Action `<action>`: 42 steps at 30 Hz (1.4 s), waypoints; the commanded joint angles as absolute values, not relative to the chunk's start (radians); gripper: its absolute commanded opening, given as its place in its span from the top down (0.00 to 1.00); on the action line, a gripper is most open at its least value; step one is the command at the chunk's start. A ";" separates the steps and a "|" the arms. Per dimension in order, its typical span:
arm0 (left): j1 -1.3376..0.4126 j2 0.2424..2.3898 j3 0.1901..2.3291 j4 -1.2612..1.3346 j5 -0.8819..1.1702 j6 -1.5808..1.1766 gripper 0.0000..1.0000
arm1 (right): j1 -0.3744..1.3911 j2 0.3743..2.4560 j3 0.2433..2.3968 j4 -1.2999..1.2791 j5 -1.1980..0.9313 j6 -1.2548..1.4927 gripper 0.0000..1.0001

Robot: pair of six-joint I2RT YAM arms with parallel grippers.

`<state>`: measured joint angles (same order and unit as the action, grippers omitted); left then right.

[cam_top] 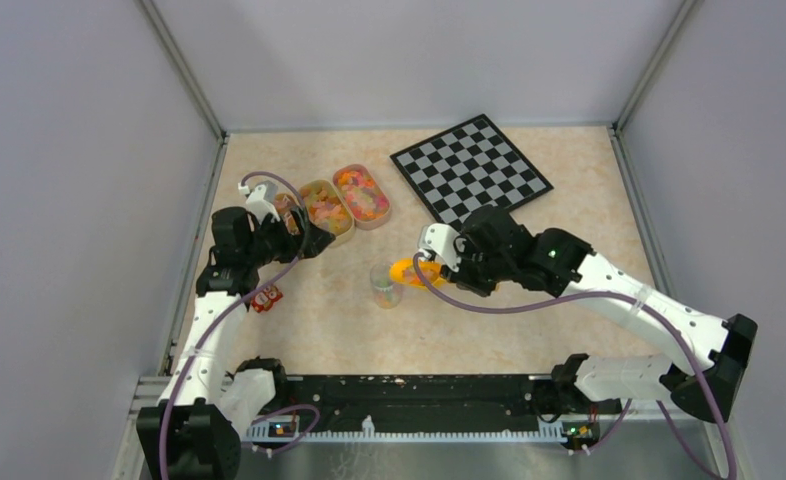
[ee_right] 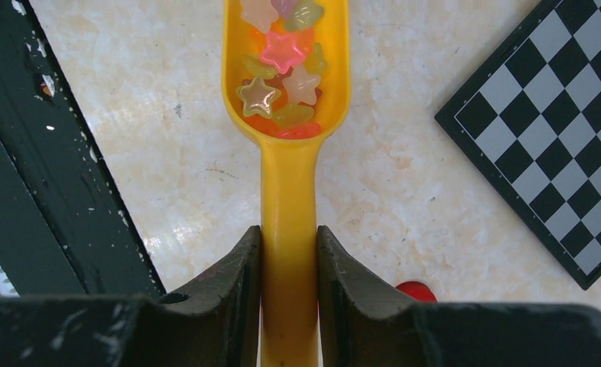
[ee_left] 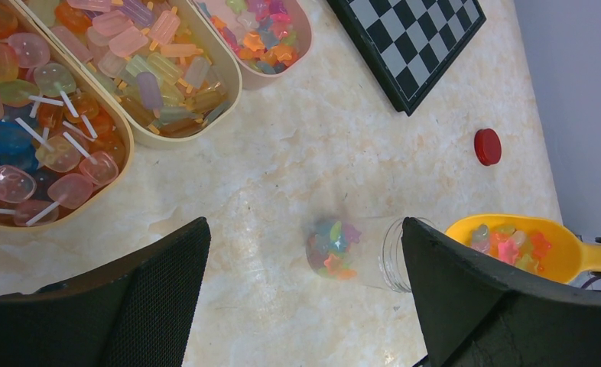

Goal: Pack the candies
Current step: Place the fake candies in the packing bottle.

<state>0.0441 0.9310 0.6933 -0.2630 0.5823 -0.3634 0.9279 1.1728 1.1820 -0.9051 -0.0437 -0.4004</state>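
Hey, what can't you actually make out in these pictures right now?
- Right wrist view: scoop tip cut off by the top edge; red lid mostly behind the right gripper.
- Left wrist view: jar mouth partly hidden behind the left gripper; contact with scoop unclear.
- Top view: small red item beside left arm too small to identify.

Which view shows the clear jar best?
Left wrist: the jar is large and open, with candies at its bottom. Top external shows it small, beside the scoop. Right wrist misses it.
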 commanded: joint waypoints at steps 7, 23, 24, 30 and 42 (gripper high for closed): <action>0.040 0.907 0.685 -0.240 0.591 -0.347 0.01 | 0.958 1.190 1.262 -0.907 -0.020 -0.403 1.00; 0.040 0.912 0.686 -0.239 0.594 -0.347 0.01 | 0.976 1.235 1.316 -0.954 0.020 -0.411 1.00; 0.040 0.911 0.687 -0.239 0.594 -0.348 0.01 | 0.976 1.238 1.320 -0.956 0.022 -0.410 1.00; 0.040 0.912 0.686 -0.238 0.593 -0.348 0.01 | 0.981 1.254 1.343 -0.974 0.036 -0.411 1.00; 0.040 0.911 0.688 -0.239 0.596 -0.348 0.01 | 1.001 1.300 1.388 -1.013 0.072 -0.405 1.00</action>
